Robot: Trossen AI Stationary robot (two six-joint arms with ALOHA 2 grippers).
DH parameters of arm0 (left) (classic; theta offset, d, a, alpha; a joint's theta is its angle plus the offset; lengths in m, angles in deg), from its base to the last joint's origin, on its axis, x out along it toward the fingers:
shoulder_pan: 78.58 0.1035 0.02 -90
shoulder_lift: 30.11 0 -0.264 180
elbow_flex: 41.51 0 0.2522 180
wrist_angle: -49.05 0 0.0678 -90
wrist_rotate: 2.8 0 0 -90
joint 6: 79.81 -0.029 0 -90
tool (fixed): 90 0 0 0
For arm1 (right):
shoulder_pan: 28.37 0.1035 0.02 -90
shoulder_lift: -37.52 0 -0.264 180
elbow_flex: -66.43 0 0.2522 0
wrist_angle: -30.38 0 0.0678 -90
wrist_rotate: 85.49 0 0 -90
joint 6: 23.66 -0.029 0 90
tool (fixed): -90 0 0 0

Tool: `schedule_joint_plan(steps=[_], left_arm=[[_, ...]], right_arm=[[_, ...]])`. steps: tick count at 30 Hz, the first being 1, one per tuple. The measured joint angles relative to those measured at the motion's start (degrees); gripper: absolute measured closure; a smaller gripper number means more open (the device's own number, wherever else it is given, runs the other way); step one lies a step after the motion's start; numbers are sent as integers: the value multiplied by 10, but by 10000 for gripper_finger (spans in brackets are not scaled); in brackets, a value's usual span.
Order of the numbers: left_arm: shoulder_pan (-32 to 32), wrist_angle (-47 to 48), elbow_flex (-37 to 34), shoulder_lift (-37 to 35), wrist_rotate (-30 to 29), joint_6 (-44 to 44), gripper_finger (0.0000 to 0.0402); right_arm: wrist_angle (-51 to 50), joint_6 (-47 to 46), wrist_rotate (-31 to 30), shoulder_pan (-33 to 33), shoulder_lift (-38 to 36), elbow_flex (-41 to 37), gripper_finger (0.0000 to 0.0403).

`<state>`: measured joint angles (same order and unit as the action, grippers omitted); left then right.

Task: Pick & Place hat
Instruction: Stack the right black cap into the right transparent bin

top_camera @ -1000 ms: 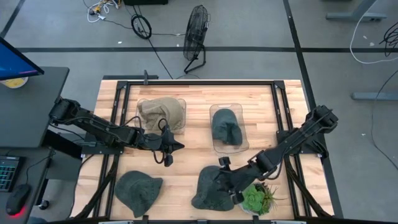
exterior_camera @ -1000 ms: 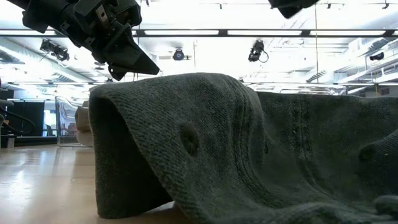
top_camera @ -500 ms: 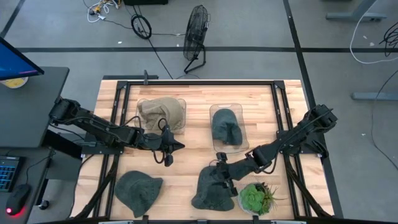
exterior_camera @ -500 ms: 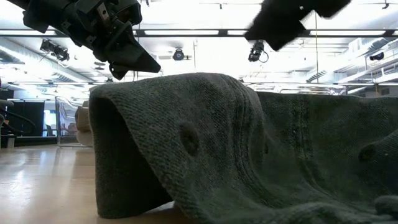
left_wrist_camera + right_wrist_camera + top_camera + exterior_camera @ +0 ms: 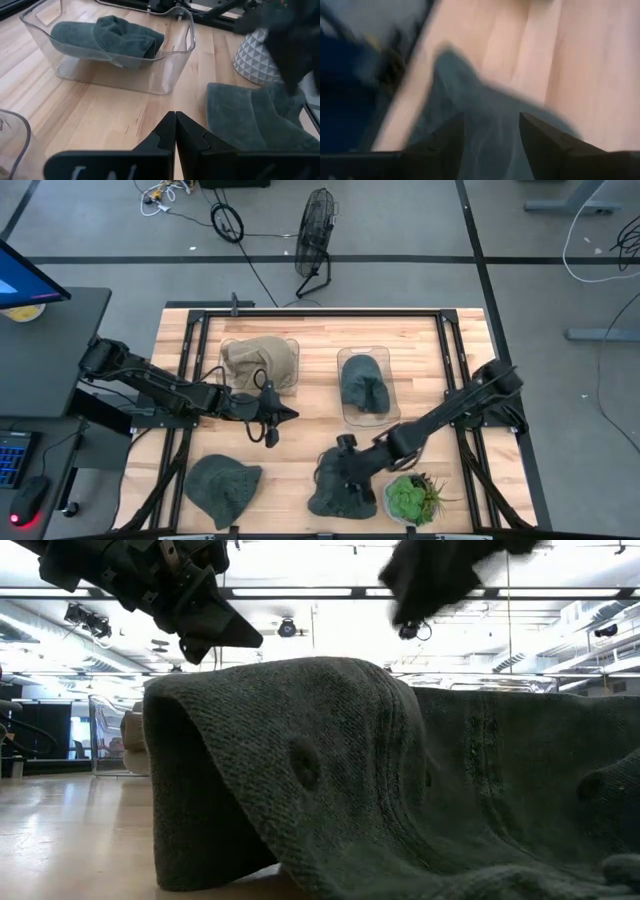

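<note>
Your right gripper point(image 5: 345, 448), fingers spread, swept leftward over the dark green hat point(image 5: 340, 483) lying at the table's near edge beside the plant point(image 5: 412, 498); grasp not begun. Left gripper point(image 5: 283, 416) waited, pressed together.

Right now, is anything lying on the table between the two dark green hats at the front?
No. In the high view, only bare wood separates the left green hat from the right green hat, over which the right gripper hovers, fingers apart.
</note>
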<state>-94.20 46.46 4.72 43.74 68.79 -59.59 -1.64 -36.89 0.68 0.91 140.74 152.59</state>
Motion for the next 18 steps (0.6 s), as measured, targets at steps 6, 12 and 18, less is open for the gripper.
schedule_joint_plan(steps=[6, 12, 18], left_arm=[[0, 4, 0, 0, 0, -3, 388], [0, 7, 0, 0, 0, -5, 388], [0, 14, 0, 0, 0, -5, 388]], right_arm=[[-89, -11, 22, 2, 72, 64, 213], [-106, -9, -1, 2, 77, 65, 213], [-131, 3, -1, 2, 89, 65, 213]])
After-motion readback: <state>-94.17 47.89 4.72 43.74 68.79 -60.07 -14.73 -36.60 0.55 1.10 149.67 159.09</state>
